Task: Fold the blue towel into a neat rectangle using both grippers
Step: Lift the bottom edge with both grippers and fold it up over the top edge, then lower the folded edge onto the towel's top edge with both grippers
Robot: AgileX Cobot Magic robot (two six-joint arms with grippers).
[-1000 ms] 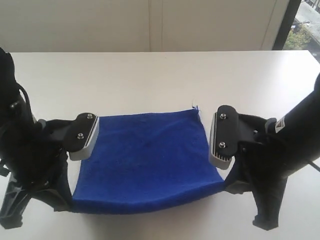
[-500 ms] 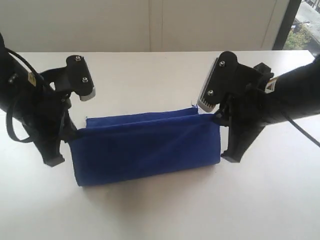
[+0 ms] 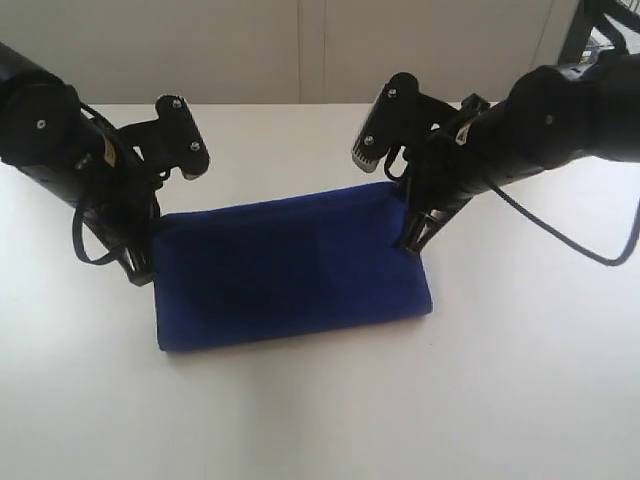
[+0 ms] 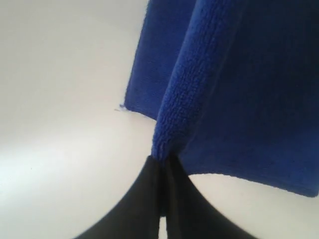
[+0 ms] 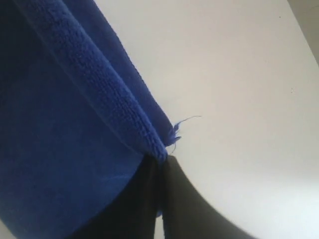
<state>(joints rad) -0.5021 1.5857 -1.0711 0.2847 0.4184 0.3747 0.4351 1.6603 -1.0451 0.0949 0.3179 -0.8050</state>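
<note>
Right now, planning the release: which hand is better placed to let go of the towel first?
Probably right: the right hand grips the blue towel close to its frayed thread; beside the left hand, a lower layer pokes out.

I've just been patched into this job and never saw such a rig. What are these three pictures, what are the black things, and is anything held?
The black things are a robot's left arm and right arm, each ending in a gripper. The wide picture is from a camera off the arms, over a white table. The two close-ups are from cameras on the wrists. A blue towel, folded over, lies on the table. The left gripper and right gripper are each shut on a corner of it, at the edge farther from the wide camera.
</note>
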